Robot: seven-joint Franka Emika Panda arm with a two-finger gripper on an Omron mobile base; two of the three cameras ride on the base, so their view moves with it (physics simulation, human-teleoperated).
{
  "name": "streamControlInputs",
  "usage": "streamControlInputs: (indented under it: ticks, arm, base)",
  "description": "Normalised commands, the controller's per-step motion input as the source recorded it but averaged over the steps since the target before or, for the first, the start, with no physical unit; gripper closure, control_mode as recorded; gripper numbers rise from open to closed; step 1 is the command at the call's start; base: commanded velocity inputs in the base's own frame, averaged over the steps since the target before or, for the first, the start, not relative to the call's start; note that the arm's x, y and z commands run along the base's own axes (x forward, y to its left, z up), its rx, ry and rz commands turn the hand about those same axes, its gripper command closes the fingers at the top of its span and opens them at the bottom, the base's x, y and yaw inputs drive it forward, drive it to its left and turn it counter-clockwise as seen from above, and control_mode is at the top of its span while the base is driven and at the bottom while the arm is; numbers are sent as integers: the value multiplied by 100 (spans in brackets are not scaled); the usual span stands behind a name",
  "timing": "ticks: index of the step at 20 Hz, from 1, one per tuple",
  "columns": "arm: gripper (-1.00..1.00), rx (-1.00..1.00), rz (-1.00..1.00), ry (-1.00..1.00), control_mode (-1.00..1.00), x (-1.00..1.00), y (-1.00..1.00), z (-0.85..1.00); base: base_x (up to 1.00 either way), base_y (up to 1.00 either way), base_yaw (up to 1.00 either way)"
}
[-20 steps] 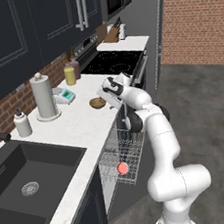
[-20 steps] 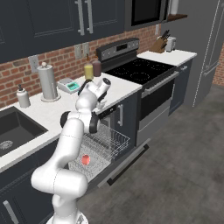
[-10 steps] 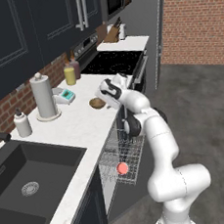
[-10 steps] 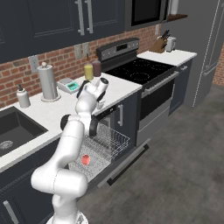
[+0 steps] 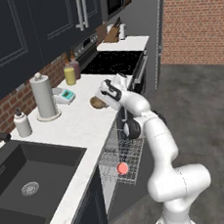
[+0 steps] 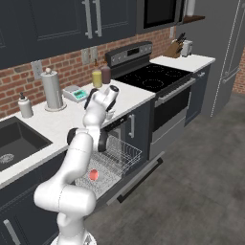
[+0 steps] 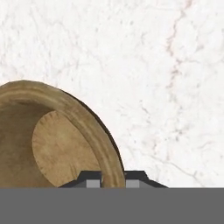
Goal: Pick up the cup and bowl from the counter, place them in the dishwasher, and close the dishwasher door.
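Hand view: gripper [image 7: 110,178] straddling bowl [image 7: 52,144] rim

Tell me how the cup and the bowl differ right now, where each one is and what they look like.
The cup is red-pink and sits in the dishwasher's pulled-out rack; the bowl is wood-brown and sits on the counter. The cup sits apart from the arm, while the gripper straddles the bowl's rim, one finger on each side. The bowl looks wider and shallower than the cup. Both are small and round.
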Motion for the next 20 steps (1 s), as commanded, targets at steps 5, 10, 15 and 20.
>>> streamControlInputs:
  ticks: [5,10,15,20]
  arm:
    - [100,0,-1,-3,-100,-57,-34,20]
    - [100,2,0,-1,-100,-100,-55,4]
    - [100,3,0,0,-100,-100,-51,0]
    - [100,3,0,0,-100,-100,-46,0]
  base:
    - [0,0,0]
    - [0,0,0]
    - [0,0,0]
    - [0,0,0]
